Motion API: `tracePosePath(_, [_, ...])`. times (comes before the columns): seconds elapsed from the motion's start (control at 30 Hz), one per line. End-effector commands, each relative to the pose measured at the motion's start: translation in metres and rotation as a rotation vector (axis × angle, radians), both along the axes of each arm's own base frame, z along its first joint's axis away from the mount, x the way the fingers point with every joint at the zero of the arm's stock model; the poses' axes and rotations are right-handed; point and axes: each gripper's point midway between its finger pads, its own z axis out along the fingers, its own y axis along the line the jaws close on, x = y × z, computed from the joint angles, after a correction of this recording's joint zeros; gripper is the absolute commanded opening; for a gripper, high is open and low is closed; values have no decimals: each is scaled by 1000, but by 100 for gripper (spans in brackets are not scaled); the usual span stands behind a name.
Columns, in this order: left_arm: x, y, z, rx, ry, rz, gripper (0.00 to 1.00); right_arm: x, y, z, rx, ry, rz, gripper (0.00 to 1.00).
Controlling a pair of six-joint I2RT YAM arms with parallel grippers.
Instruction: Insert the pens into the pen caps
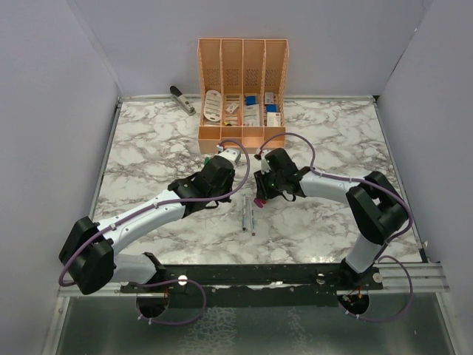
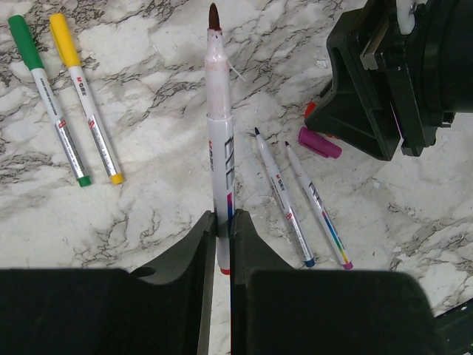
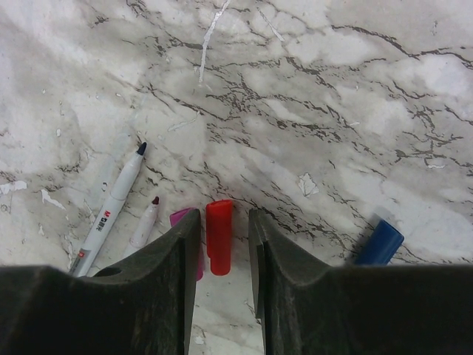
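My left gripper (image 2: 220,220) is shut on an uncapped white pen (image 2: 219,148) with a dark red tip and holds it above the table; it also shows in the top view (image 1: 226,164). My right gripper (image 3: 222,222) is open and low over the table, with the red cap (image 3: 219,235) lying between its jaws; it also shows in the top view (image 1: 260,194). A purple cap (image 2: 319,143) lies just beside it, and a blue cap (image 3: 379,242) lies to its right. Two uncapped pens, blue (image 2: 284,200) and purple (image 2: 318,207), lie side by side. Green-capped (image 2: 44,96) and yellow-capped (image 2: 85,96) pens lie to the left.
A peach organiser (image 1: 242,89) with white and blue items stands at the back of the marble table (image 1: 332,140). A grey stapler (image 1: 181,100) lies at its left. The two grippers are close together near the table's middle.
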Motion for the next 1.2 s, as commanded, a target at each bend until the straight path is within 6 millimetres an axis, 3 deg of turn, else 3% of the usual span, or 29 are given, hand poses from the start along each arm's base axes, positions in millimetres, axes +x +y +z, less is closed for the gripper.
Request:
tracePosePath(0.0, [4,-1,4,-13,-24,-3,0,0,-3,-10,-68,-6,-7,33])
tracePosePath(0.57, [7,3,5,-3,-39,-3,0,-19,-40,-29,-278,29,-71,30])
tracePosePath(0.87, [9,3,3,1,-36,-5,0,-27,-39,-35,-298,56,-67,29])
tracePosePath(1.17, [8,6,2,2,-36,1,0,-47,-44,-45,-339,109,-41,29])
